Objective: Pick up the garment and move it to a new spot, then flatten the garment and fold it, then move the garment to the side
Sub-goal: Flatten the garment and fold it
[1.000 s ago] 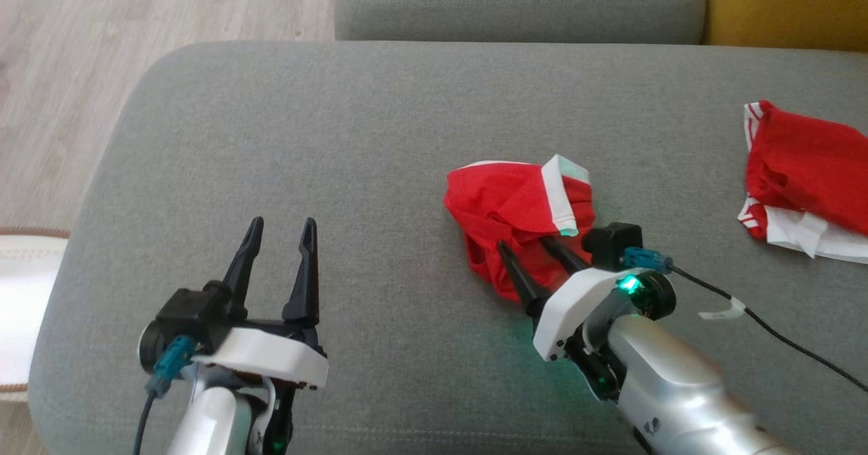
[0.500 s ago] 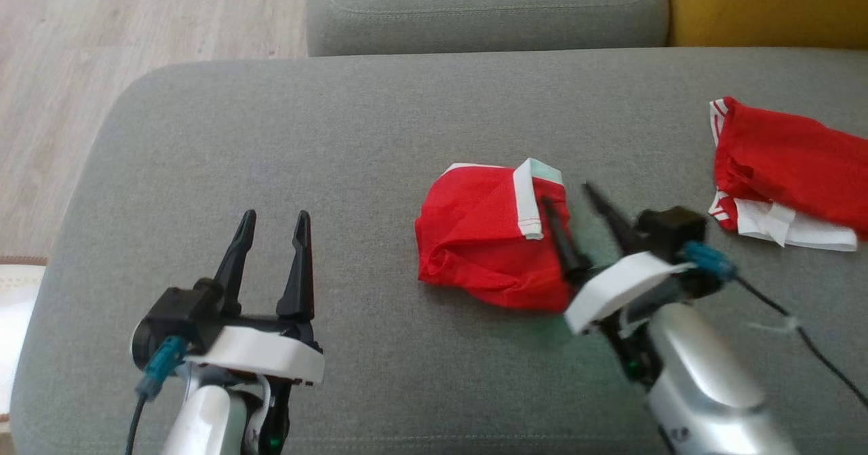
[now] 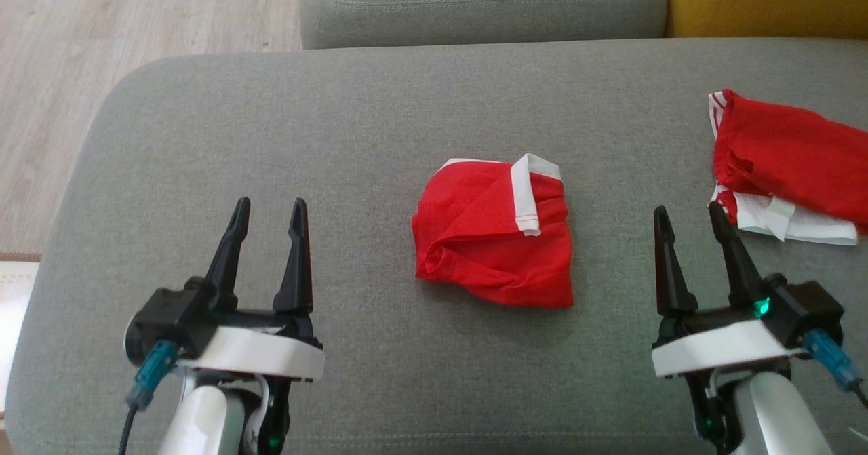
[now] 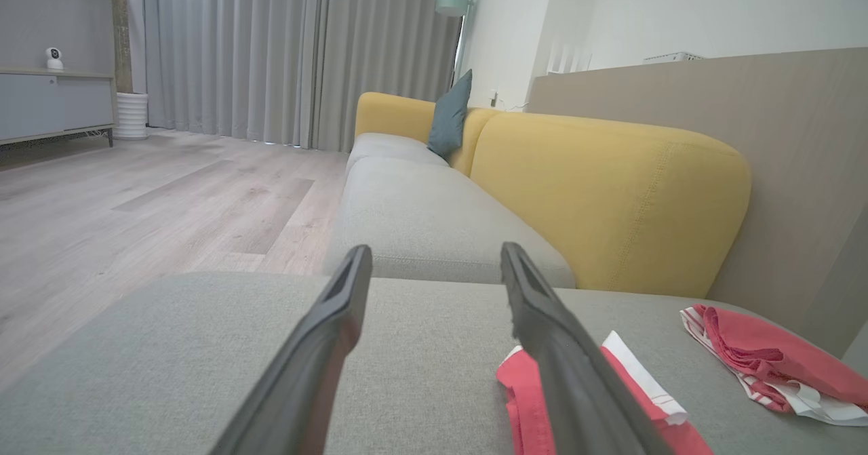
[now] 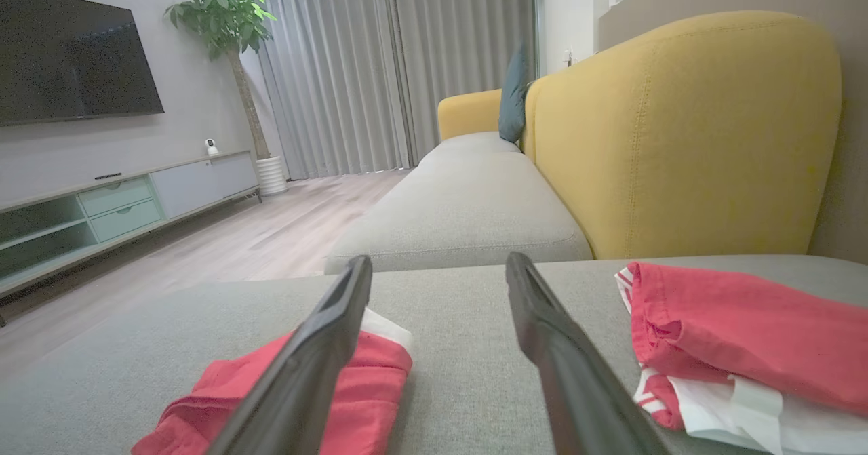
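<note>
A red garment with a white band (image 3: 494, 238) lies bunched in a rough fold on the middle of the grey cushion (image 3: 339, 143); it also lies low right in the left wrist view (image 4: 529, 401) and low left in the right wrist view (image 5: 352, 387). My left gripper (image 3: 266, 212) stands open at the lower left, well clear of it, with nothing between its fingers (image 4: 325, 333). To the garment's right, my right gripper (image 3: 688, 216) is open and empty too, its fingers (image 5: 542, 333) apart.
A second red and white garment (image 3: 786, 163) lies at the cushion's right edge, also in the right wrist view (image 5: 732, 346). Behind are another grey seat (image 3: 481, 1) and a yellow backrest (image 3: 766, 1). Wooden floor (image 3: 102, 41) lies left of the cushion.
My right gripper let go of the red garment and drew back to the right and toward me. The garment now lies flatter. The left gripper kept its place; the camera shifted slightly.
</note>
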Available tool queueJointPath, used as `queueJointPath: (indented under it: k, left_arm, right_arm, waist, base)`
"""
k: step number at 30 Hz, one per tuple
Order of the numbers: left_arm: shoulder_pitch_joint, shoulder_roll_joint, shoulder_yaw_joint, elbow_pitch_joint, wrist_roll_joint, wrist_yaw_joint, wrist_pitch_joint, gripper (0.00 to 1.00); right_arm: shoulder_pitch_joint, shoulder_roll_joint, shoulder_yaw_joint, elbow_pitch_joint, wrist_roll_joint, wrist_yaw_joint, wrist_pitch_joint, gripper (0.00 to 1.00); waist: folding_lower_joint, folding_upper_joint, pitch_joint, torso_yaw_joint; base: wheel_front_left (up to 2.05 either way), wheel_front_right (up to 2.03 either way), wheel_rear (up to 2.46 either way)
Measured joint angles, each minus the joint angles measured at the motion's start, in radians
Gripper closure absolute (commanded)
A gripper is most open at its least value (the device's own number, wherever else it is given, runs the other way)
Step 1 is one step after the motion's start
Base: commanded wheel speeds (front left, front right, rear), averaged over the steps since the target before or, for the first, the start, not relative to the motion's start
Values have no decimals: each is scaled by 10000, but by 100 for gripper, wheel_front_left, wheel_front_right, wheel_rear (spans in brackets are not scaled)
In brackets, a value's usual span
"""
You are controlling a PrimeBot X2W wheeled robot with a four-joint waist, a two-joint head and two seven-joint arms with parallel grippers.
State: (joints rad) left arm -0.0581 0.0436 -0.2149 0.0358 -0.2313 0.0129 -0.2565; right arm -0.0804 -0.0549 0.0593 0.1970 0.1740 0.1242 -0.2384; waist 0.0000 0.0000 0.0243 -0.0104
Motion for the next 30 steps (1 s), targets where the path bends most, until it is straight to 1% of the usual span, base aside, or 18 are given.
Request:
queueJointPath:
  k: [7, 8, 9, 12, 16, 24, 30]
  left_arm:
    - [139, 2, -88, -19, 0, 15, 0, 0]
    - [133, 2, -113, -19, 0, 12, 0, 0]
    - [124, 2, -140, -19, 0, 6, 0, 0]
    - [103, 2, -203, -15, 0, -2, 0, 0]
    - [-30, 2, -301, 27, 0, -56, 0, 0]
    - [-358, 2, -399, 205, -2, -138, 0, 0]
    - [-593, 2, -589, 309, -125, -140, 0, 0]
  right_arm:
    - [250, 38, -42, -221, 2, 0, -8, 0]
    - [242, 44, -88, -203, 4, 0, -8, 16]
    - [219, 44, -136, -136, 4, 0, -6, 100]
    - [121, 44, -226, 148, -2, 0, -2, 100]
    - [-361, 44, -215, 924, -347, 0, 107, 100]
    - [-1894, 42, 474, 2968, -821, 0, 500, 100]
    - [-2603, 29, 652, 4608, -1210, 0, 627, 100]
  waist:
    - [0, 0, 100, 98]
    - [0, 0, 138, 130]
    - [0, 0, 185, 165]
    - [0, 0, 298, 252]
    - [0, 0, 566, 496]
    - [0, 0, 1096, 1140]
    - [0, 0, 1372, 1614]
  base:
    - [0, 0, 0]
    - [0, 0, 0]
    - [0, 0, 0]
    - [0, 0, 0]
    - [0, 0, 0]
    - [0, 0, 0]
    - [0, 0, 0]
